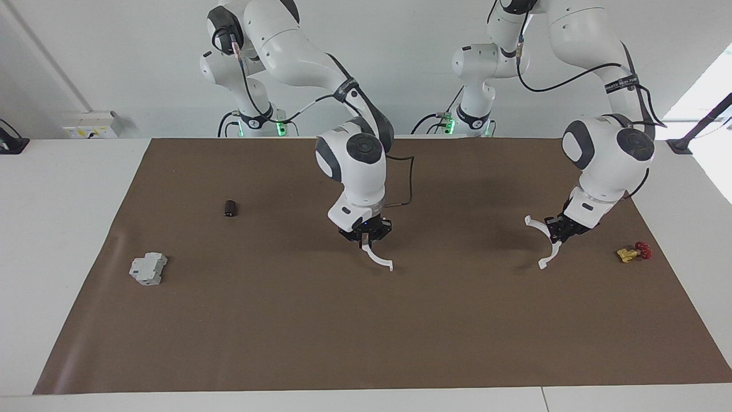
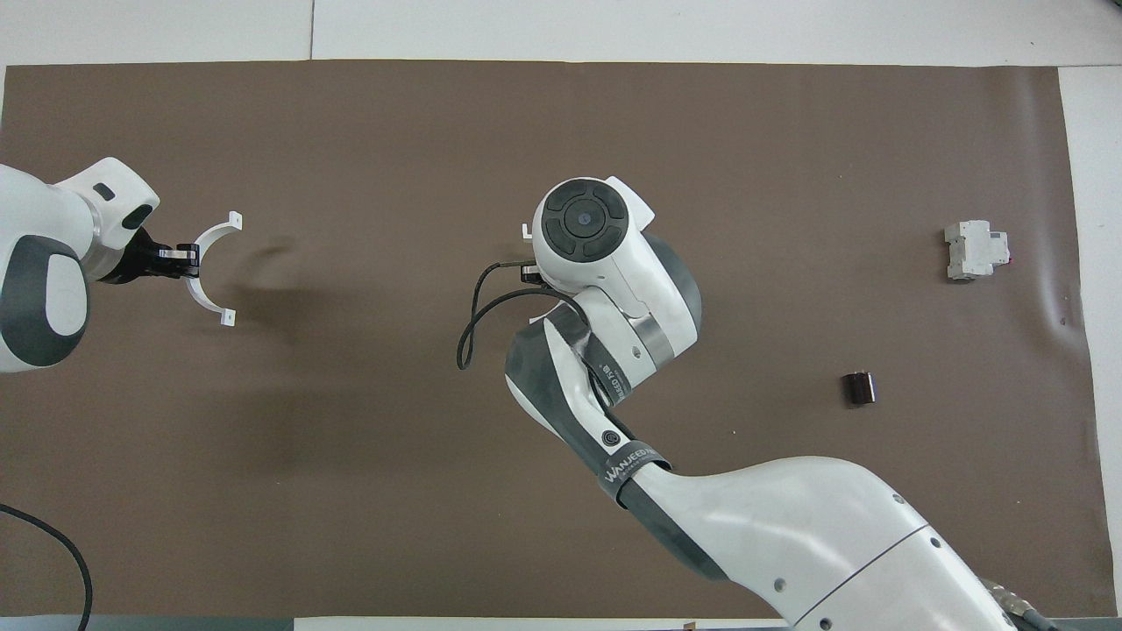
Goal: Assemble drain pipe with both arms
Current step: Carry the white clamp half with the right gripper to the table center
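Both halves of the drain pipe are lifted. Left gripper (image 1: pixel 563 229) clamps one arc (image 1: pixel 544 240) over the table's (image 1: pixel 366 332) left-arm end; right gripper (image 1: pixel 366 230) clamps the other arc (image 1: pixel 378 258) mid-table. Well apart. Next: open right gripper, let go of its arc.

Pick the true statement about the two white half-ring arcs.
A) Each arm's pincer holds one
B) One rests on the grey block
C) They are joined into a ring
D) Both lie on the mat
A: the left pincer grips one arc, the right pincer grips the other arc, well apart.
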`<state>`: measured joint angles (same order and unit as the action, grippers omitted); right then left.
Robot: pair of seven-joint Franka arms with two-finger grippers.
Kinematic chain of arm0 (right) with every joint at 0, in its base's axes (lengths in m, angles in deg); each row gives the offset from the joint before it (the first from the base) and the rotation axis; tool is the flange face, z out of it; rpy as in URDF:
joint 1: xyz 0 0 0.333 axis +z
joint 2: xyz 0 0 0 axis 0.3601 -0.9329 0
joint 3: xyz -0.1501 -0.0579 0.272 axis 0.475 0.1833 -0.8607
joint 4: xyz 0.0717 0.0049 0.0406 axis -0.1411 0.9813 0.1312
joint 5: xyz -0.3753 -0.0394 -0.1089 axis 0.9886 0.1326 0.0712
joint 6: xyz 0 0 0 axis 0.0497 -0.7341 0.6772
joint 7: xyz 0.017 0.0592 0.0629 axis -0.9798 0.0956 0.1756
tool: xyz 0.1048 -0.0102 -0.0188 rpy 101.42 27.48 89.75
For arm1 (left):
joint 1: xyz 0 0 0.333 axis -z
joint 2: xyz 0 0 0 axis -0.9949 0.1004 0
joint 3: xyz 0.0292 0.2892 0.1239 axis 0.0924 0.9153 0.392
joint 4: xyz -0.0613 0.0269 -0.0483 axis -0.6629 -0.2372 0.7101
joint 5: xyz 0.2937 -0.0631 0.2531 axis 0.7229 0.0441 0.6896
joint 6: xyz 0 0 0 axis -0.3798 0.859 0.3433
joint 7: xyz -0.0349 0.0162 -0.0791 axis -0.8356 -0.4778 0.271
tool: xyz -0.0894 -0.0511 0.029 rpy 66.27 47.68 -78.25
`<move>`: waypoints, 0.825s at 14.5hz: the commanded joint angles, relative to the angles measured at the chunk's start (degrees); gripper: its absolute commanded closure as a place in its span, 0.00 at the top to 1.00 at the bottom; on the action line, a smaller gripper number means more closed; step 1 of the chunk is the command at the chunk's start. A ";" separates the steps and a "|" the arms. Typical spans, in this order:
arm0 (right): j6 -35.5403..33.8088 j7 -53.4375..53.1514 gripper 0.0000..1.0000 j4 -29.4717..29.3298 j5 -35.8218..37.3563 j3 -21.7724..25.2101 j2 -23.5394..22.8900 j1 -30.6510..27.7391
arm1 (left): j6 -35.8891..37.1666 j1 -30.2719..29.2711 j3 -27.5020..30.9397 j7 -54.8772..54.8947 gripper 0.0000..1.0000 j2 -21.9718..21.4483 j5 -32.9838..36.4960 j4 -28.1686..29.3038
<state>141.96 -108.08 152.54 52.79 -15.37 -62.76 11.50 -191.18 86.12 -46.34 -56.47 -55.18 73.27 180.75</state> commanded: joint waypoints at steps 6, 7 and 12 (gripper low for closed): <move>1.68 -7.01 0.05 -1.34 3.14 0.09 -3.00 0.44 | 4.38 -0.03 0.21 -1.15 0.00 -2.86 -0.59 -0.24; 1.59 -6.84 0.06 -1.25 3.32 0.09 -3.00 0.62 | 5.52 0.14 0.21 -1.67 0.00 -2.77 -0.42 -1.03; 2.03 -1.30 0.13 -0.99 3.41 0.09 -3.00 0.62 | 5.97 2.94 0.12 -4.84 0.00 -2.16 0.11 -2.62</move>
<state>143.12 -110.75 152.22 55.03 -15.25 -65.16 12.16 -186.71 86.95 -46.58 -59.80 -57.26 73.27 179.02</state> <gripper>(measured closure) 0.793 0.802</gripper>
